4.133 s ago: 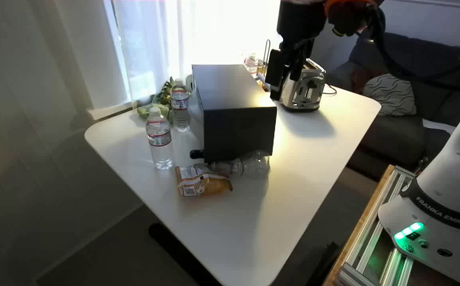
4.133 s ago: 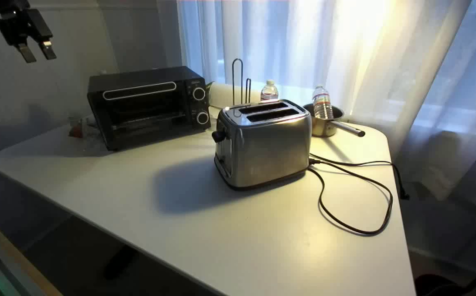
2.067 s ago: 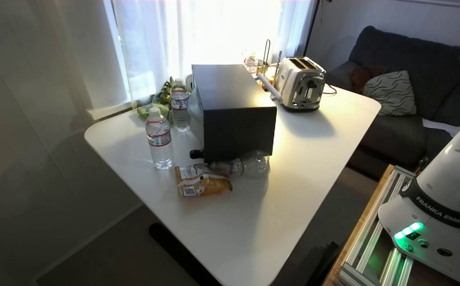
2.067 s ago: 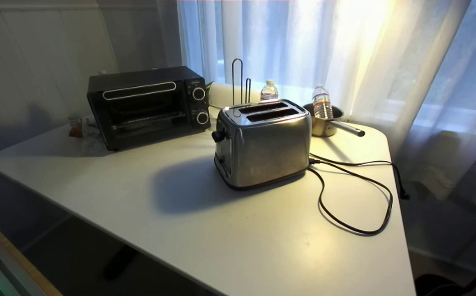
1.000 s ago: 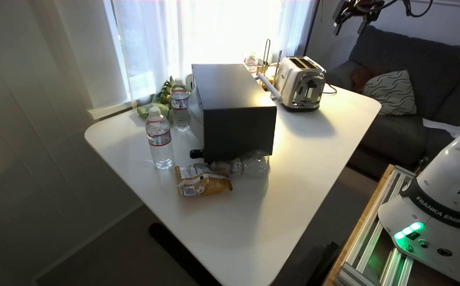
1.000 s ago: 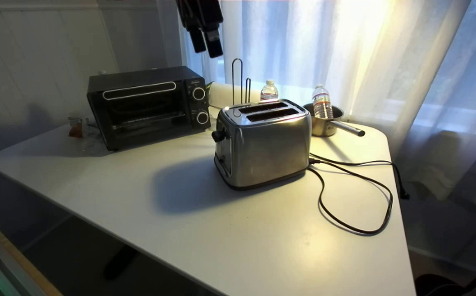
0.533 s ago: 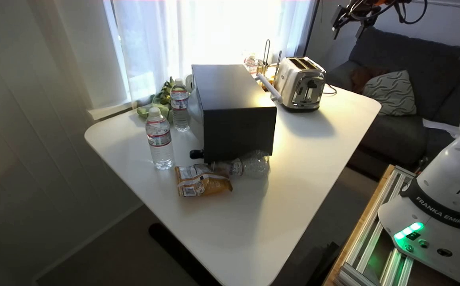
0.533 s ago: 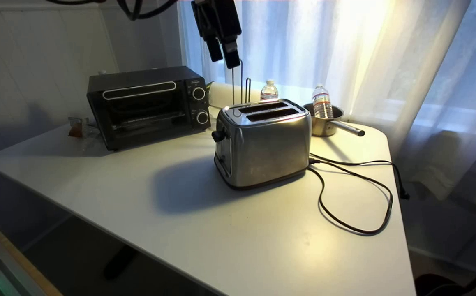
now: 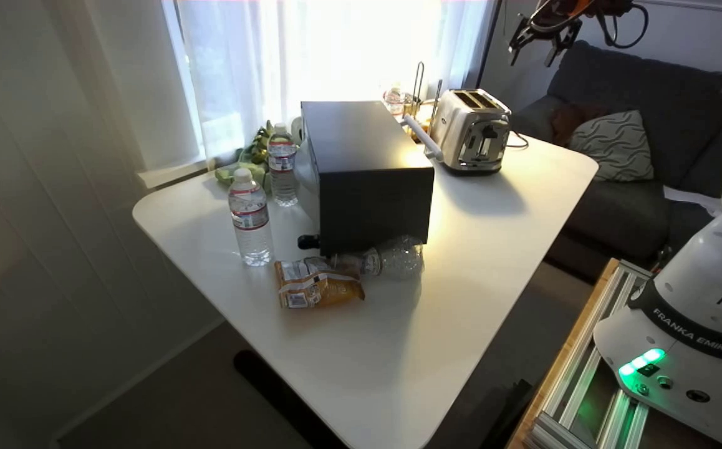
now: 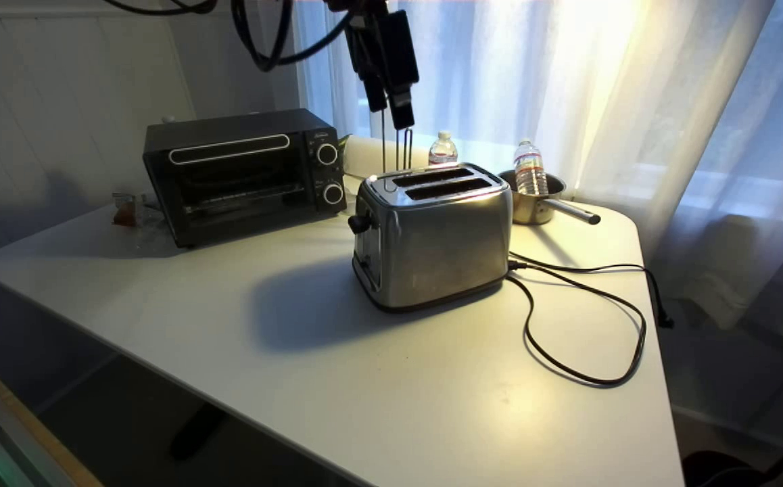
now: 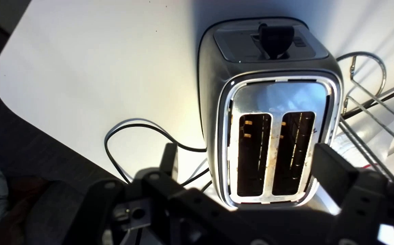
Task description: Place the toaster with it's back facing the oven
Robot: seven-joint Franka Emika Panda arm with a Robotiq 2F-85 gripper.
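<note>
The silver toaster (image 10: 445, 243) stands upright on the white table. Its lever end faces toward the oven side, and its cord end faces away. It also shows in an exterior view (image 9: 470, 134). The black oven (image 10: 243, 176) stands apart from it, door front and knobs visible; its side and top show in an exterior view (image 9: 373, 199). My gripper (image 10: 390, 115) is open and empty, above the toaster. In the wrist view the gripper (image 11: 244, 146) has its fingers spread on either side of the slotted top, one overlapping the toaster's edge in the picture. No contact shows.
A black cord (image 10: 643, 331) loops on the table behind the toaster. A pan (image 10: 533, 208) holding a bottle and a wire holder (image 11: 384, 73) stand on its window side. Near the oven are bottles (image 9: 250, 218) and a snack bag (image 9: 320, 290).
My gripper left both exterior views, then came back over the toaster. In the last second it has moved lower and closer to the toaster's top. The toaster and oven have not moved.
</note>
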